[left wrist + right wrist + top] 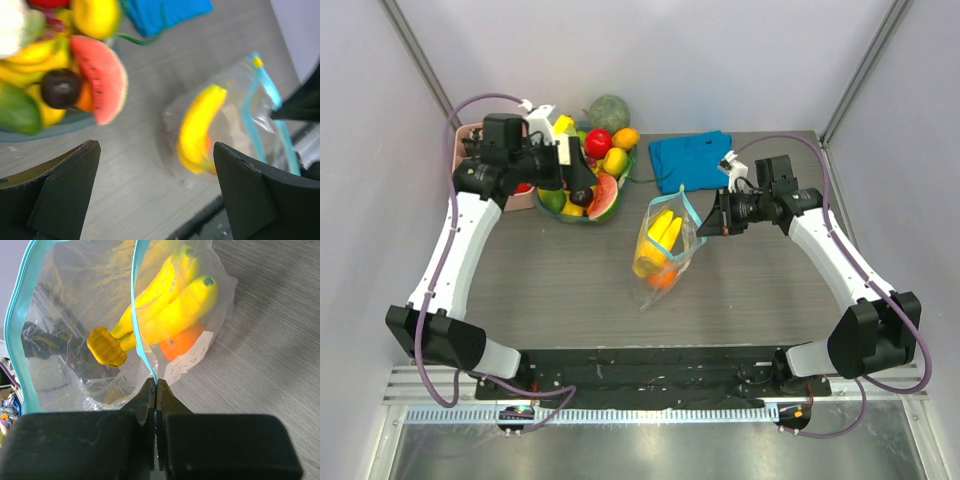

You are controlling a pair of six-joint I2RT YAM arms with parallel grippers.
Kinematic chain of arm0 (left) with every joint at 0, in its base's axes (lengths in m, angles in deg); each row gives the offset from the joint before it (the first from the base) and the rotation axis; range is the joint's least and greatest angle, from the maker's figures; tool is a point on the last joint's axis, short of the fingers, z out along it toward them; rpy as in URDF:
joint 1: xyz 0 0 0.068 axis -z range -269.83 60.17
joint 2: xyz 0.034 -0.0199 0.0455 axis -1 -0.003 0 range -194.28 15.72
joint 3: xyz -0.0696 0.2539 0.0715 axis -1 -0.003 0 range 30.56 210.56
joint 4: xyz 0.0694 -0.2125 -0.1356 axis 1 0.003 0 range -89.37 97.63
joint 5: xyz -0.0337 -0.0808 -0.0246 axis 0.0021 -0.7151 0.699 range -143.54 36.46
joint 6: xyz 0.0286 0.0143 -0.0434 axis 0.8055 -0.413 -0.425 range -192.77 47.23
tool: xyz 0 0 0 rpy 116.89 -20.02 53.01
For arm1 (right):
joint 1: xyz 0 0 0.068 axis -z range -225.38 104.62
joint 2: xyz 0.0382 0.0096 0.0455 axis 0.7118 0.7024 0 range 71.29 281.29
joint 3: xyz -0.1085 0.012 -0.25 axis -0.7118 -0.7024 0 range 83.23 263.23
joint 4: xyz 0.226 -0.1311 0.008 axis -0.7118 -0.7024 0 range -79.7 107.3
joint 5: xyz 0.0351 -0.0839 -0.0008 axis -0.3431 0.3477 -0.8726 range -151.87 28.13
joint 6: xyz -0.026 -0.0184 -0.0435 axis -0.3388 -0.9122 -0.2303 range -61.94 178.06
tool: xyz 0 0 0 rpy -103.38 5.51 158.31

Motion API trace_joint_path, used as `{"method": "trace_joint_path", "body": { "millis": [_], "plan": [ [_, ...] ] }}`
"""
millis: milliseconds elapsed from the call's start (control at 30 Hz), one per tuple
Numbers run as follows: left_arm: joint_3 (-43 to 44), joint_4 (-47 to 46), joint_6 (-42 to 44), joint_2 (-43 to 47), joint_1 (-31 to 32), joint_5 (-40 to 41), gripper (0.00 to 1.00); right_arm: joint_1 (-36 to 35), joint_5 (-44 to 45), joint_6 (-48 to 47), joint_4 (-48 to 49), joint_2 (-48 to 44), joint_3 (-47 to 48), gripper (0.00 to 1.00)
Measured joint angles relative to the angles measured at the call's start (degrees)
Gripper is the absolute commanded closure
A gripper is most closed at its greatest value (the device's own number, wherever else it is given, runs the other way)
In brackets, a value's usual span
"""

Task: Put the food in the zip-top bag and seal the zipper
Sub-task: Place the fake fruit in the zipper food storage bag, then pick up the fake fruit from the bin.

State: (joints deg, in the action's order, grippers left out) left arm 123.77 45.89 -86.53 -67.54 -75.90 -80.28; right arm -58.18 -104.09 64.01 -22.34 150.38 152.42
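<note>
My right claw (156, 390) is clenching the zipper (133, 295) of the zip-top bag (65, 300); bananas (185, 300) are hiding part of the orange (182, 342). My left claw (155, 147) is hanging wide open.

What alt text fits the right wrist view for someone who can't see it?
The right gripper pinches the blue-teal zipper of the clear zip-top bag, whose mouth gapes open. Inside lie a banana bunch and an orange.

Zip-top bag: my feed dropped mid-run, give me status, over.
Right end effector shut on blue-teal zipper strip of clear plastic zip-top bag, mouth open. Left end effector open, empty. Yellow banana bunch and orange inside. Nothing blocking mouth.
</note>
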Motion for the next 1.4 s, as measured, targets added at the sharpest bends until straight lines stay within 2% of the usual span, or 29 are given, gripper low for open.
{"method": "trace_joint_path", "body": {
  "millis": [100,300,433,567,867,1100,1133,1200,1267,1400],
  "plan": [
    [0.0,-0.9,2.6,-0.5,-3.6,2.2,0.03,0.0,0.0,0.0,0.0,0.0,0.0,0.99],
    [0.0,-2.2,9.4,-8.9,-4.9,7.1,0.28,0.0,0.0,0.0,0.0,0.0,0.2,0.99],
    [0.0,-4.1,11.8,-14.4,-4.9,7.8,0.34,0.0,0.0,0.0,0.0,0.0,0.4,0.99],
    [0.6,-6.3,14.1,-19.2,-4.9,8.8,0.34,0.0,0.0,0.0,0.0,0.0,0.5,0.99],
    [2.4,-9.9,16.0,-27.3,-4.9,10.3,0.24,0.0,0.0,0.0,0.0,0.0,0.7,0.99],
    [3.1,-11.5,16.2,-30.4,-4.7,10.3,0.27,0.0,0.0,-0.1,0.0,0.0,0.7,0.99],
    [3.1,-11.6,16.2,-30.5,-4.6,10.3,0.29,0.0,0.0,-0.1,-0.1,0.0,0.7,0.99],
    [3.1,-11.6,16.3,-30.5,-4.5,10.3,0.39,0.0,0.2,-0.1,-0.3,0.0,1.0,0.99],
    [3.2,-11.6,16.6,-30.5,-4.5,10.3,0.53,0.0,0.2,-0.3,-0.5,0.0,1.5,0.99],
    [3.8,-10.6,17.1,-30.3,-4.5,10.3,0.62,0.0,0.3,-0.8,-0.8,0.0,2.2,0.99]
  ]
}}
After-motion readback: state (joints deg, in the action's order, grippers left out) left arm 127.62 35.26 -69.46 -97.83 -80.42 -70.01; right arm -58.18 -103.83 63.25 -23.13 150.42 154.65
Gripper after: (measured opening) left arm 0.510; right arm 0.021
